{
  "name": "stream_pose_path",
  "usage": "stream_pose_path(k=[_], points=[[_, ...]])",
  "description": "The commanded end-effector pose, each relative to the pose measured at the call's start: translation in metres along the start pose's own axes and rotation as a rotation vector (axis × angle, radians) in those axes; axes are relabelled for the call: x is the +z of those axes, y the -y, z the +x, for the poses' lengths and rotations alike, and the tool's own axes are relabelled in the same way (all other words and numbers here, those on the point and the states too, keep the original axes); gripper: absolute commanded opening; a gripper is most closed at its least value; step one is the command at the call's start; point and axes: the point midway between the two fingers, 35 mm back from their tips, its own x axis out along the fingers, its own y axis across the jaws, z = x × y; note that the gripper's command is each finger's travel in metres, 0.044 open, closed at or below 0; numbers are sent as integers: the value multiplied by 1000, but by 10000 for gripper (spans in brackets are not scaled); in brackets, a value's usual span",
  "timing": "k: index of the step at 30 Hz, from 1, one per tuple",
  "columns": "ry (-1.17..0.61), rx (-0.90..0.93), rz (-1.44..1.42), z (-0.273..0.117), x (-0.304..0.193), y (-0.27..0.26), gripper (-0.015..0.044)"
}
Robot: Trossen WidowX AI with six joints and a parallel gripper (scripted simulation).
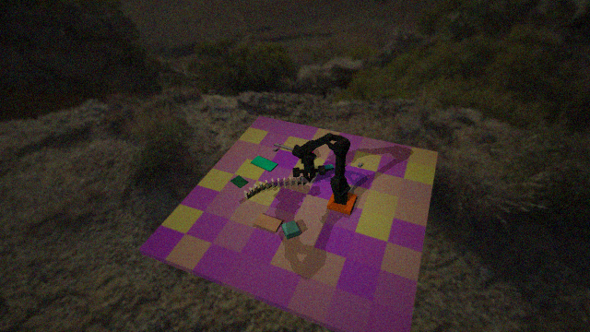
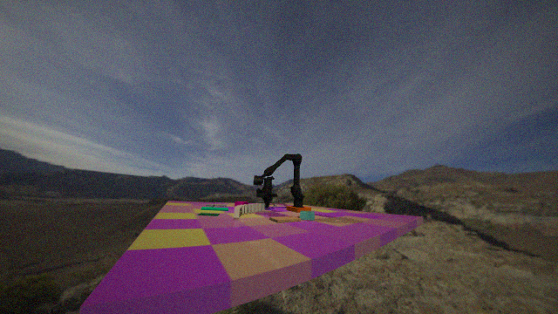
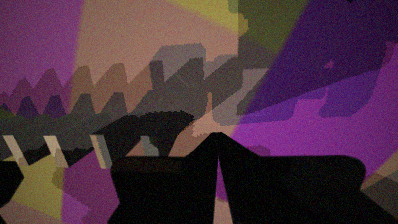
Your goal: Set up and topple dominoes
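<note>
The pale dominoes (image 1: 277, 182) (image 2: 248, 209) (image 3: 101, 151) stand upright in a curved, evenly spaced row. My gripper (image 1: 310, 180) (image 2: 267, 206) (image 3: 217, 137) is shut with nothing visible between its fingertips. It points down, low over the table at the end of the row nearest the arm's base. In the wrist view the nearest domino (image 3: 150, 145) is in shadow and partly hidden behind the left finger. Whether the fingertips touch it cannot be told. No loose domino can be made out.
A green slab (image 1: 264, 163) (image 2: 214, 208) and a dark green piece (image 1: 239, 181) (image 2: 208, 214) lie beyond the row. A tan slab (image 1: 268, 223) and a teal block (image 1: 290, 230) (image 2: 307, 215) lie on the other side. A magenta block (image 2: 241, 203) is behind the row.
</note>
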Motion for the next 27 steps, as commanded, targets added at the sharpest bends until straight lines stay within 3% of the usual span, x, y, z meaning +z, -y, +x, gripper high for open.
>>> stream_pose_path(k=[1, 27], points=[[14, 10, 3, 2, 3, -3, 0], [6, 11, -6, -4, 6, -37, 0]])
